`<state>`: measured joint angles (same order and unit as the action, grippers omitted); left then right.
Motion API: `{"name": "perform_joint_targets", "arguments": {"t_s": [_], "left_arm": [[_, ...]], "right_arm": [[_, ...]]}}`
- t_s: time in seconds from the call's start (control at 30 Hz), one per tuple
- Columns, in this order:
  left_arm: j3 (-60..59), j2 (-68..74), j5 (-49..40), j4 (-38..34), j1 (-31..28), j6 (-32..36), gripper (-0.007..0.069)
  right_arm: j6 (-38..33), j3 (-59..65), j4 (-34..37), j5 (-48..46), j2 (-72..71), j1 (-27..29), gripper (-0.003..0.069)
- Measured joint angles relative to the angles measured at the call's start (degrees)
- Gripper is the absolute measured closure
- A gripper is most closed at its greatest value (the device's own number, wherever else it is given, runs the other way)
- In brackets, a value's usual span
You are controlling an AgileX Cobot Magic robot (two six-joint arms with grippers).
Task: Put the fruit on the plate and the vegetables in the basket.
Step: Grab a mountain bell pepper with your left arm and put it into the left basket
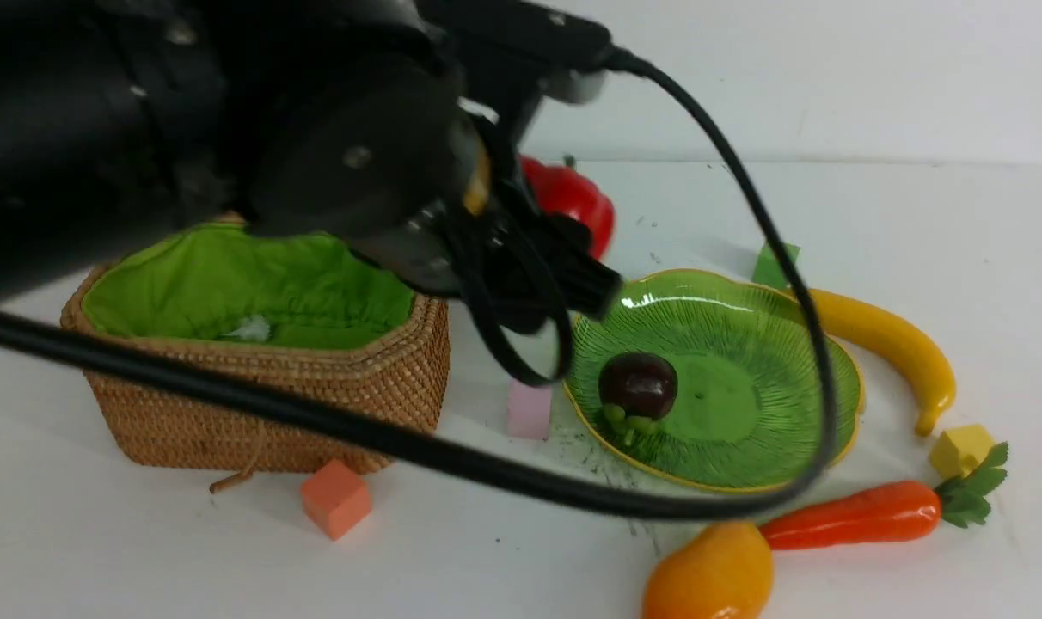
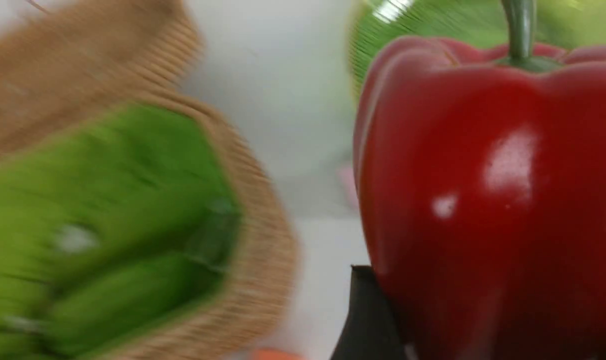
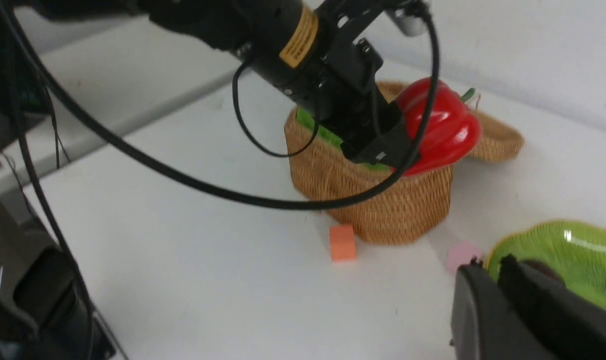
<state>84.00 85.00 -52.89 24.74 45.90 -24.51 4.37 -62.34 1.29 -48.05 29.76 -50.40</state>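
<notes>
My left gripper [image 3: 413, 142] is shut on the glossy red bell pepper [image 1: 573, 202], holding it in the air by the plate-side end of the wicker basket [image 1: 263, 378]. The basket's green lining [image 2: 108, 200] shows, blurred, beside the pepper [image 2: 483, 190]. On the green plate [image 1: 762, 309] lies the dark-purple mangosteen [image 1: 640, 387]. The banana [image 1: 891, 344] lies right of the plate. The carrot [image 1: 856, 513] and the mango [image 1: 710, 576] lie in front of it. My right gripper [image 3: 488, 265] is shut and empty, high above the table.
Small cubes lie about: orange [image 1: 336, 499] in front of the basket, pink [image 1: 530, 411] between basket and plate, green [image 1: 775, 265] behind the plate, yellow [image 1: 959, 449] by the carrot's leaves. The basket's lid [image 3: 498, 140] hangs open behind it. The left arm's cable [image 1: 487, 468] loops low over the table.
</notes>
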Motion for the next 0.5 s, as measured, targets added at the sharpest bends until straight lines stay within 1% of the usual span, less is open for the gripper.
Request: {"name": "perform_joint_targets", "arguments": {"t_s": [0.03, 0.1, 0.17, 0.27, 0.3, 0.37, 0.43, 0.5], "left_arm": [[0.0, -0.2, 0.0, 0.38, -0.73, 0.44, 0.0139], [0.0, -0.31, -0.18, 1.01, -5.35, 5.62, 0.0139], [0.0, 0.39, -0.48, -0.71, -11.11, 14.08, 0.0139], [0.0, 1.04, -0.47, -2.95, -14.98, 21.92, 0.0139], [0.0, 1.94, -0.47, -5.52, -18.39, 27.89, 0.0139], [0.0, 2.86, -0.94, -7.54, -21.13, 33.11, 0.0139], [0.0, 3.89, -1.78, -8.32, -23.3, 36.49, 0.0139], [0.0, 5.14, -2.8, -8.02, -24.68, 37.68, 0.0139]], "right_arm": [[0.0, 0.0, -0.09, 0.37, 0.0, 0.0, 0.0592], [0.06, 0.0, -0.31, 4.21, 0.0, 0.0, 0.0592], [0.06, 0.0, -0.33, 6.17, 0.0, 0.0, 0.0592], [0.06, 0.0, -0.33, 6.44, 0.0, 0.0, 0.0592], [0.06, 0.0, -0.07, 6.38, 0.0, 0.0, 0.0592], [0.06, 0.0, 0.25, 6.06, 0.0, 0.0, 0.0592], [0.06, 0.0, 0.58, 5.32, 0.0, 0.0, 0.0592], [0.06, 0.0, 0.83, 4.85, 0.0, 0.0, 0.0592]]}}
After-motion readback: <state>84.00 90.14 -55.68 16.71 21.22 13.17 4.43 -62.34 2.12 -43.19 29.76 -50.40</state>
